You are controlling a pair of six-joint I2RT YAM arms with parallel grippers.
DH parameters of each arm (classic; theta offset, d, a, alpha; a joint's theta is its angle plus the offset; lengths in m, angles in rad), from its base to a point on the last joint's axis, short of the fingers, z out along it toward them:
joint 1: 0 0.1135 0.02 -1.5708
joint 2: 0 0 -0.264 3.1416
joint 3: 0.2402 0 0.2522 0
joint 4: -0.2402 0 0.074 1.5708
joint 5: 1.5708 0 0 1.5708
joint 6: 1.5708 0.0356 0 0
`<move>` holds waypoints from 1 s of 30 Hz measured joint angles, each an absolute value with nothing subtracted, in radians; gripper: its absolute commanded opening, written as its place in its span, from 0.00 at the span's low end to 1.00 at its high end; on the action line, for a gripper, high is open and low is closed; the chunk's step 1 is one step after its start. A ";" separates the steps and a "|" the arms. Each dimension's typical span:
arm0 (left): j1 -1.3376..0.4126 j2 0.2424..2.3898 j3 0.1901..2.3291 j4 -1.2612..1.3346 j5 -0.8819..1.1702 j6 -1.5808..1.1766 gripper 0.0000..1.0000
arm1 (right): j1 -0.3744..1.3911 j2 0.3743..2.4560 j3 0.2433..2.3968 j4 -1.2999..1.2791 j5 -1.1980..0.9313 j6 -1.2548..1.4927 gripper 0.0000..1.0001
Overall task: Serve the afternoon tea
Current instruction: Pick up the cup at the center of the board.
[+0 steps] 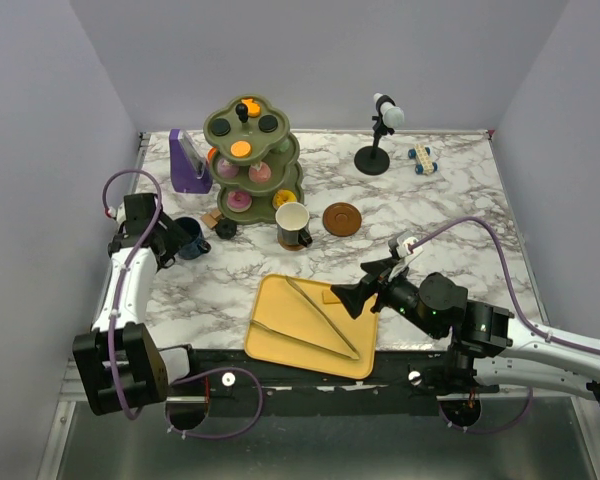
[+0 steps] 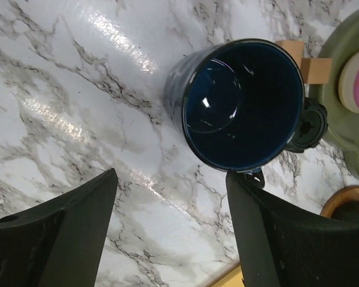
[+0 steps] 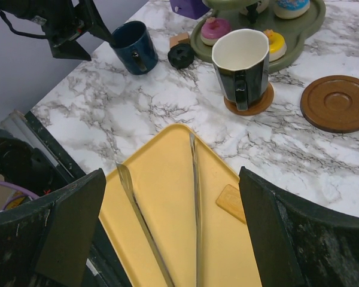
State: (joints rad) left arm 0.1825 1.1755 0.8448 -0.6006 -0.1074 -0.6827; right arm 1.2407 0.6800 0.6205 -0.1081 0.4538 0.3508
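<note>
The dark-blue mug (image 2: 245, 101) stands upright on the marble at the left, just beyond my left gripper (image 2: 170, 197), which is open with only bare table between its fingers. The olive-green three-tier stand (image 1: 250, 160) holds several doughnuts and cupcakes. In front of it the black cream-lined mug (image 3: 242, 63) rests on a brown coaster (image 3: 251, 104), and a second coaster (image 3: 338, 101) lies bare to its right. My right gripper (image 3: 170, 197) hovers open over the yellow tray (image 1: 280, 335), above metal tongs (image 3: 194, 203) and a biscuit (image 3: 232, 202).
A black doughnut (image 2: 311, 122) and two small wooden-coloured biscuits (image 2: 316, 69) lie between the blue mug and the stand. A purple wedge holder (image 1: 188, 162) sits at the back left. At the back right are a black stand with a white ball (image 1: 380, 135) and a small toy (image 1: 421, 158).
</note>
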 measured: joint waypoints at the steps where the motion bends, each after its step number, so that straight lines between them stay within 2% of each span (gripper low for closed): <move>1: 0.195 1.191 0.848 -0.599 -0.100 -0.683 0.78 | 1.241 0.680 0.620 -0.108 0.454 0.351 0.99; 10: 0.274 1.344 0.969 -0.577 -0.074 -0.674 0.71 | 1.241 0.678 0.620 -0.107 0.454 0.351 0.99; 16: 0.274 1.451 1.020 -0.574 -0.065 -0.670 0.55 | 1.241 0.677 0.620 -0.108 0.455 0.351 0.99; 20: 0.274 1.493 1.028 -0.575 -0.061 -0.663 0.40 | 1.241 0.670 0.620 -0.108 0.455 0.351 0.99; 25: 0.274 1.534 1.042 -0.575 -0.046 -0.651 0.34 | 1.241 0.664 0.620 -0.108 0.455 0.351 0.99; 27: 0.274 1.544 1.047 -0.576 -0.044 -0.649 0.25 | 1.241 0.664 0.620 -0.108 0.455 0.351 0.99; 30: 0.274 1.557 1.054 -0.578 -0.044 -0.641 0.01 | 1.241 0.664 0.620 -0.108 0.455 0.351 0.99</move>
State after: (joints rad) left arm 0.2737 1.5570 1.0538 -0.5781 -0.0441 -0.6407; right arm 1.2407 0.6643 0.6205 -0.1078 0.4549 0.3511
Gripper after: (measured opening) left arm 0.243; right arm 0.995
